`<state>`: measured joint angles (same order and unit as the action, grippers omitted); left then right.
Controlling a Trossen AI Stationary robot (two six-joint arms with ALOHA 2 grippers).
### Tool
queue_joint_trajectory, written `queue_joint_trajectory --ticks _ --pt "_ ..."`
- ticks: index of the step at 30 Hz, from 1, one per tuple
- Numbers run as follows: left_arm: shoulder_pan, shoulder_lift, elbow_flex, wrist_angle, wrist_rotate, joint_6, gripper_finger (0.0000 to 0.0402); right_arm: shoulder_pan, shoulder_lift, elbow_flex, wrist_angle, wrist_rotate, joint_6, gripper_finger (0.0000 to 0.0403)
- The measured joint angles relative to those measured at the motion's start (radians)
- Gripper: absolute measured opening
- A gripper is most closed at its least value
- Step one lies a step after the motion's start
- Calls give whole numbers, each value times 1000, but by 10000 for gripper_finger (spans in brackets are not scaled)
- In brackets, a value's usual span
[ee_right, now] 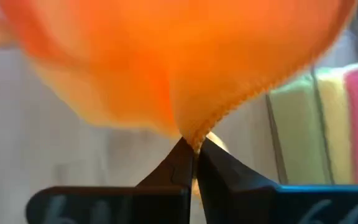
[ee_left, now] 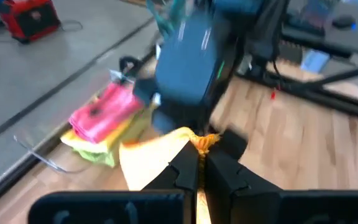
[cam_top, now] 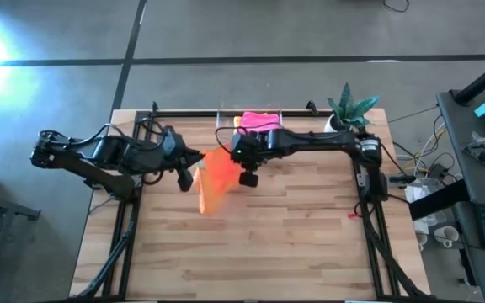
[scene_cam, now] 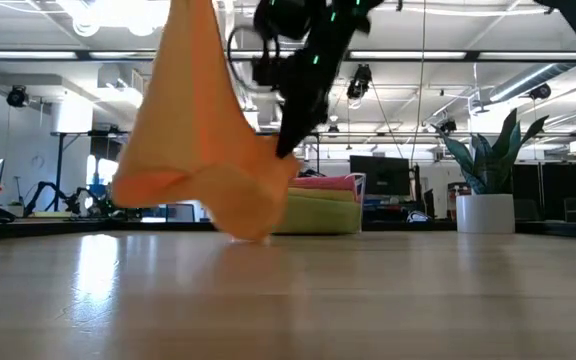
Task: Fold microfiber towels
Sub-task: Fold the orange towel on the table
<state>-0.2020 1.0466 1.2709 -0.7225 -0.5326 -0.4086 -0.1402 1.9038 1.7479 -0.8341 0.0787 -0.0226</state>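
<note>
An orange microfiber towel [cam_top: 213,183] hangs between my two grippers over the table's far middle. My left gripper [ee_left: 201,167] is shut on one corner, and my right gripper [ee_right: 193,154] is shut on another, lower corner [scene_cam: 286,152]. In the low view the towel [scene_cam: 203,150] rises past the picture's top, so my left gripper does not show there. A stack of folded towels [cam_top: 258,123], pink on top of yellow and lime green, lies at the far edge. My left gripper pinches a hemmed corner of the orange towel [ee_left: 201,140] between its two fingers, slanting down from the table's left. The cloth hangs below it. My right gripper pinches a hemmed corner [ee_right: 195,140] at its fingertips, slanting down from the right. The towel sags slack between both holds; whether its lowest fold [scene_cam: 248,232] touches the table, I cannot tell.
The folded stack [scene_cam: 323,200] sits in a clear bin [cam_top: 226,114] at the far edge. A potted plant [cam_top: 349,109] stands at the far right corner. Bare wooden tabletop [cam_top: 268,244] stretches toward the near edge.
</note>
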Motion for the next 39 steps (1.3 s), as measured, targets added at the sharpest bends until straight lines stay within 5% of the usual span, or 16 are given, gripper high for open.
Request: queue_joint_trajectory --ticks 8,15,20,33,39 --pt "0 0 -2 -96 247 3 0 94 -92 200 -321 0 163 8" --pt "0 2 -8 -253 274 -16 0 198 -100 362 -517 34 278 8" --pt "-3 2 -14 -258 317 -62 0 278 -100 426 -606 36 362 8" --pt "-35 2 -5 -257 760 -345 0 482 -101 598 -738 13 442 8" --pt "-36 2 -21 -266 865 -371 0 532 -135 605 -738 -8 450 8"
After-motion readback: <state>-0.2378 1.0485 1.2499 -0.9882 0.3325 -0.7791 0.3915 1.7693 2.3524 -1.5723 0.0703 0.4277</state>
